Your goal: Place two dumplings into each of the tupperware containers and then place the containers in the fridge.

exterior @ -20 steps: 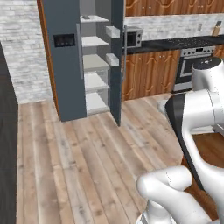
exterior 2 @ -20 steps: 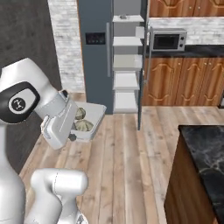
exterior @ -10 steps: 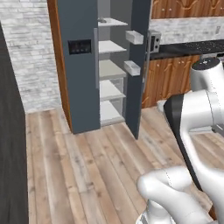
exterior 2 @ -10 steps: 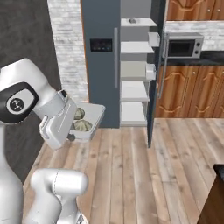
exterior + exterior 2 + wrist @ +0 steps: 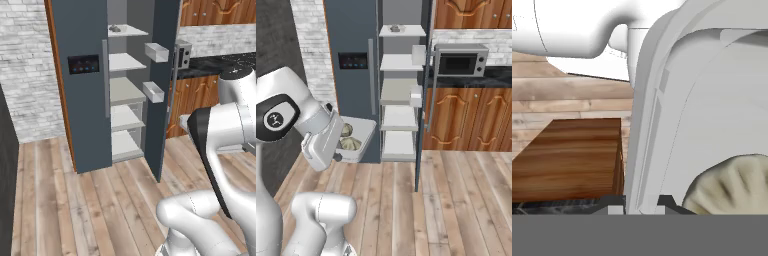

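The jaws (image 5: 640, 204) are closed tight on the wall of a tupperware container (image 5: 360, 134), left of centre in the right base view, carrying two dumplings (image 5: 350, 144); the fridge (image 5: 353, 40) stands at upper centre, door open, white shelves (image 5: 399, 62) showing.

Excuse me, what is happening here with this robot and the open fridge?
The robot's gripper is shut on the wall of a tupperware container with two dumplings inside. It holds the container in the air in front of the fridge, whose door stands open, showing white shelves. The container is not yet in the fridge. Something small and grey sits on the top shelf, too small to identify.
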Controlling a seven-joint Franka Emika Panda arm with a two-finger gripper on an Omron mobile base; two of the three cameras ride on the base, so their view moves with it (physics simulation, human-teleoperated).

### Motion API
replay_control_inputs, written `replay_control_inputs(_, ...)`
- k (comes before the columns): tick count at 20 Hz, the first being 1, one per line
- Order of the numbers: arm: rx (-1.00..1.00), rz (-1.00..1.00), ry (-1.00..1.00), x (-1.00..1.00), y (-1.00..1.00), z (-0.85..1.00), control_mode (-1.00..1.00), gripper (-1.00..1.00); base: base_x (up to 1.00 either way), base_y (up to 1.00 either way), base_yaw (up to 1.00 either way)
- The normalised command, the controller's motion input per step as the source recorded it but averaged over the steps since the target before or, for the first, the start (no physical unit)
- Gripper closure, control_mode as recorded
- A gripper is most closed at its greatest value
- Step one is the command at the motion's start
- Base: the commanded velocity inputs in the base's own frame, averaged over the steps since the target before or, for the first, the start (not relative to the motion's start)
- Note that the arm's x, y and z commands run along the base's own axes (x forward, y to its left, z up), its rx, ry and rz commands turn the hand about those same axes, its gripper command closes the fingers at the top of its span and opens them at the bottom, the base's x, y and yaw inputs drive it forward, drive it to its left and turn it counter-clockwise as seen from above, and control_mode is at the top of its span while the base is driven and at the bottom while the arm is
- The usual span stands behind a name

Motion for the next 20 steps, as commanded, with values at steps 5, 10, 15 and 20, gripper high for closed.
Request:
replay_control_inputs(5,0.0,0.0,0.0,0.0,0.0,0.0,1.0,1.0,1.0,-0.08,0.23)
replay_control_inputs(10,0.0,0.0,0.0,0.0,0.0,0.0,1.0,1.0,1.0,0.0,0.15)
replay_control_inputs(15,0.0,0.0,0.0,0.0,0.0,0.0,1.0,1.0,1.0,-0.06,0.05)
replay_control_inputs(20,0.0,0.0,0.0,0.0,0.0,0.0,1.0,1.0,0.7,-0.48,0.03)
